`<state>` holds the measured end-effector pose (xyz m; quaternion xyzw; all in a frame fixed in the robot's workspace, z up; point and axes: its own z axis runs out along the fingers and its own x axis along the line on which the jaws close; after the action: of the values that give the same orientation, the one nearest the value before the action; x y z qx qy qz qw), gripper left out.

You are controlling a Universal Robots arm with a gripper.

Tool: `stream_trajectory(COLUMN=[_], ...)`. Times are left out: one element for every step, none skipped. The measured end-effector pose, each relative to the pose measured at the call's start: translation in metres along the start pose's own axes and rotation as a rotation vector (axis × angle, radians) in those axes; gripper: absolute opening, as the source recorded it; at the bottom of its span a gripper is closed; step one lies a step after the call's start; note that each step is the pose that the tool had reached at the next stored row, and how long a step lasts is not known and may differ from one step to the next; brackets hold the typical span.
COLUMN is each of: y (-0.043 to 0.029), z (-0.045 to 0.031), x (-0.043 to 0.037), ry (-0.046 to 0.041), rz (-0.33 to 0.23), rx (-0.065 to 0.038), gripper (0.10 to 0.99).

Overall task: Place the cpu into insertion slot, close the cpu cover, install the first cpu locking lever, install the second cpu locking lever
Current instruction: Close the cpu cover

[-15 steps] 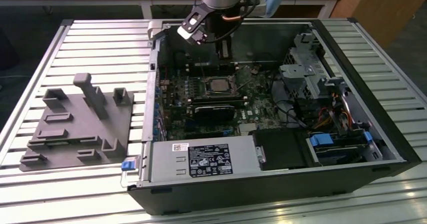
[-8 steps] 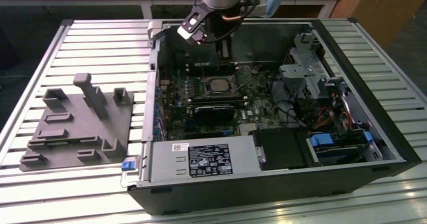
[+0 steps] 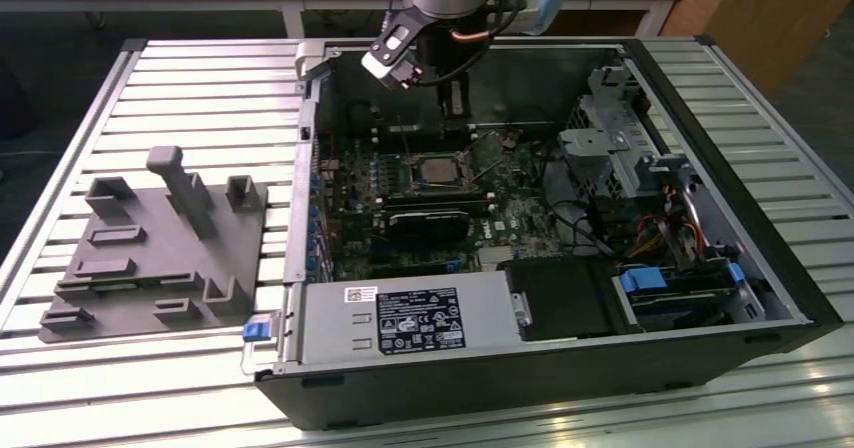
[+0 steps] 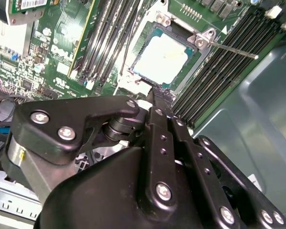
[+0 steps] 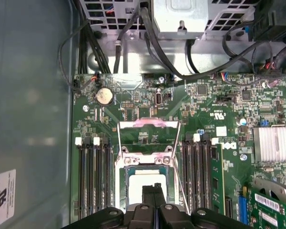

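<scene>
Exterior view, gripper: the gripper (image 3: 458, 116) hangs at the upper middle of the frame, reaching down inside the open computer case (image 3: 747, 268).
Exterior view, chip: the cpu (image 3: 434, 171) lies flat in the insertion slot (image 3: 408, 173), just below the gripper in the frame.
Exterior view, surface: a slatted metal table (image 3: 200, 88) carries the case, with a grey plastic fixture (image 3: 147, 258) on the exterior view's left.
Exterior view, room: wooden benches run across the top of the frame.
Second wrist view, fingers: the gripper (image 4: 155, 93) has its two fingers pressed together with nothing between them, and its tip is just beside the rim of the insertion slot (image 4: 150, 33).
Second wrist view, chip: the cpu (image 4: 159, 55) sits square in the slot, its pale top bare. A thin lever (image 4: 233, 50) sticks out free.
First wrist view, cover: the cpu cover (image 5: 150, 123) is swung back off the slot, so the cpu (image 5: 143, 180) is uncovered beyond the closed gripper (image 5: 154, 191).
Handling, chip: probably light, stiff and fragile underneath, so best held by its edges.
Handling, cover: likely thin, springy, hinged metal, so best pushed at its free edge.
</scene>
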<state>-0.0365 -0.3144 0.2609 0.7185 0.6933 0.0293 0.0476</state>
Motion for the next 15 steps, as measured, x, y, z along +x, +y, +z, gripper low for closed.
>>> stream_trajectory(y=[0.0012,0.0024,0.0039,0.0054,0.0068,0.0084,0.0099,0.0116,0.0134,0.0152,0.0174,0.0196,0.0219,0.0241,0.0262], z=[0.0001,0.0003,0.0005,0.0006,0.0007,0.0009,0.0011,0.0013,0.0015,0.0017,0.0019,0.0022,0.0024,0.0026,0.0029], x=[0.0000,0.0001,0.0002,0.0002,0.0003,0.0003,0.0004,0.0004,0.0005,0.0006,0.0007,0.0007,0.0008,0.0009,0.0010], ry=[0.0000,0.0000,0.0001,0.0000,-0.0001,-0.0001,0.0000,0.0000,0.0000,0.0000,-0.0001,0.0000,-0.0001,0.0000,-0.0001], rz=[0.000,0.000,0.000,0.000,0.000,0.000,0.000,0.000,0.000,0.000,0.000,0.000,0.000,0.000,0.000], rx=[0.000,0.000,0.000,0.000,0.000,0.000,0.000,0.000,0.000,0.000,0.000,0.000,0.000,0.000,0.000], gripper=[0.106,0.106,0.106,0.106,0.106,0.106,0.106,0.106,0.106,0.106,0.106,0.106,0.106,0.106,0.106])
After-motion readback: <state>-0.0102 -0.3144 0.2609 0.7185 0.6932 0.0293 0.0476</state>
